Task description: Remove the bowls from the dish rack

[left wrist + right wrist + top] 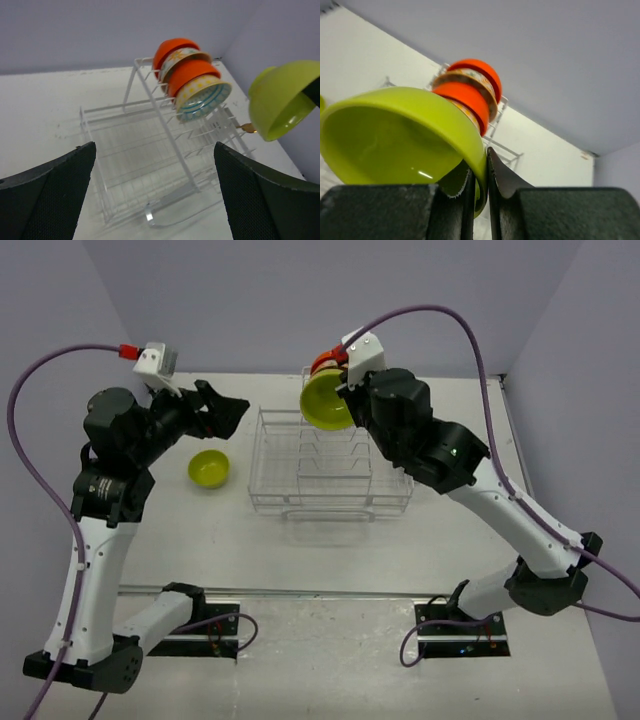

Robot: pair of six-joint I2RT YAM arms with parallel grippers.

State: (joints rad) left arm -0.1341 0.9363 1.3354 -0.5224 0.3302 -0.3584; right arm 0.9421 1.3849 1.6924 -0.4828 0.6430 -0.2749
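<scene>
The white wire dish rack (330, 475) stands mid-table and also shows in the left wrist view (150, 165). Its slotted section holds several bowls on edge: orange-red ones (175, 50) and cream patterned ones (202, 97); they show in the right wrist view too (472, 87). My right gripper (480, 172) is shut on the rim of a lime-green bowl (328, 400), holding it above the rack's far side (280, 100). Another lime-green bowl (208, 468) sits on the table left of the rack. My left gripper (222, 408) is open and empty, raised left of the rack.
The table's (330, 540) near edge has a metal rail (300, 593). Grey walls close the back and sides. Purple cables (440, 315) arc over both arms.
</scene>
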